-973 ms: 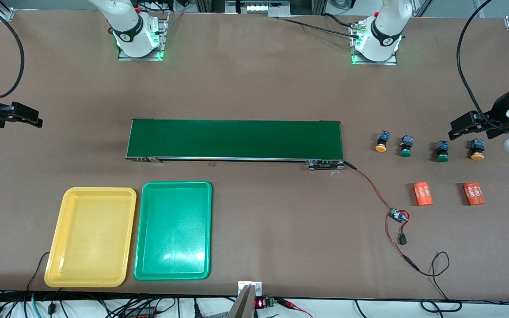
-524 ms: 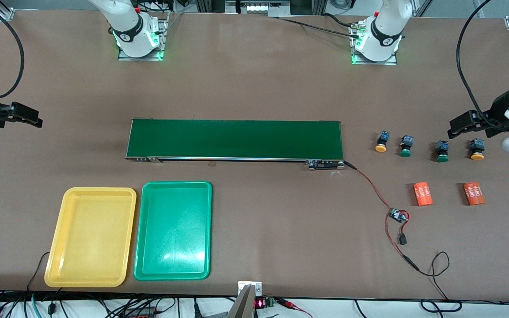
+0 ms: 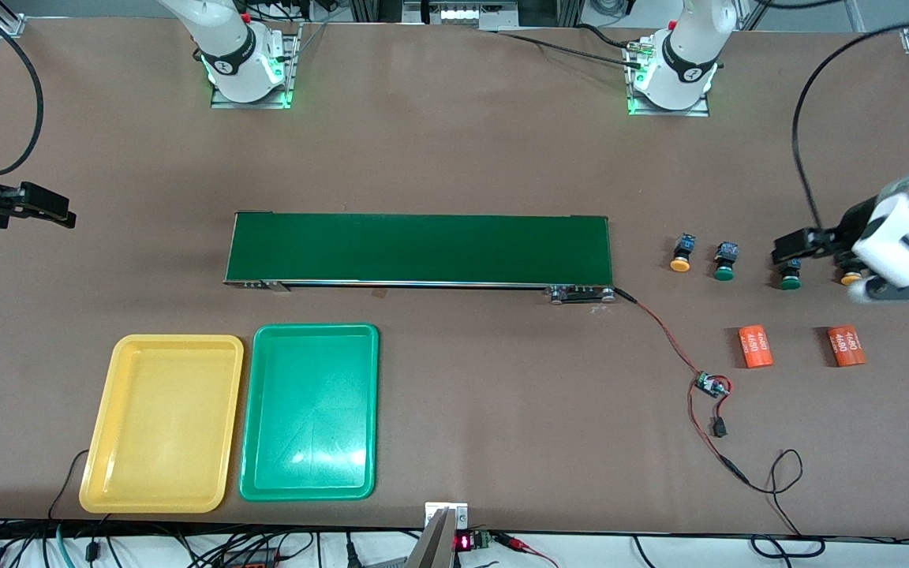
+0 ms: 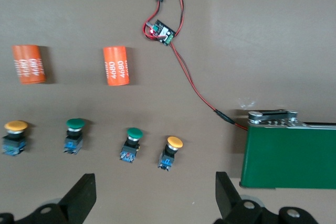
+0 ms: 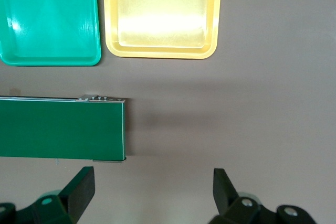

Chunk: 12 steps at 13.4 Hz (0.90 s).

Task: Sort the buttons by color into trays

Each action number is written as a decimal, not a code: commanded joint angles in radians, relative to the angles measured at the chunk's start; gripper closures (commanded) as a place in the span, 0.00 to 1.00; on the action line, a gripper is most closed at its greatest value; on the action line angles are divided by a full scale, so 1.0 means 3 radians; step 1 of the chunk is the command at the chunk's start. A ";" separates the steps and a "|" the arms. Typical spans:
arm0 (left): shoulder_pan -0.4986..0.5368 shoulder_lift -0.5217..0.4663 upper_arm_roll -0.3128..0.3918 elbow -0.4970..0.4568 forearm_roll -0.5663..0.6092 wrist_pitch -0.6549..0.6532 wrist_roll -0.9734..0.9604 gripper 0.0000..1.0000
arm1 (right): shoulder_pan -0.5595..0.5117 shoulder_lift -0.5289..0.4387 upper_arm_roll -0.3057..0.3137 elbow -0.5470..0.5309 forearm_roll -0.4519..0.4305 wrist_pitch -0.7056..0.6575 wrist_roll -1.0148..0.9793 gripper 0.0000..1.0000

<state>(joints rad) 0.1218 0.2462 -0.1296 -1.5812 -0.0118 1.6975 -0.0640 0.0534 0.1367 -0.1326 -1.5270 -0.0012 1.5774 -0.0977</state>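
Buttons under open left gripper.

Partly covered in front view: orange-capped button nearest left arm's end, green-capped button beside it. Conveyor belt and green tray cropped in wrist views.

The left gripper is held with its fingers spread wide, in the air above the row of buttons. The right gripper is kept waiting with fingers apart, well away from the buttons, at the right arm's end of the table.
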 commanded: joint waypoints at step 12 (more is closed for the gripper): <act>0.0264 0.1449 0.0100 -0.0027 0.0448 0.1378 -0.0007 0.00 | 0.0016 0.0035 -0.0018 0.0084 0.0060 -0.0022 -0.0058 0.00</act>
<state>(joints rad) 0.2013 0.6442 -0.0935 -1.6144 0.1022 2.0999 -0.0637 0.0556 0.1375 -0.1319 -1.5238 -0.0011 1.5776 -0.0977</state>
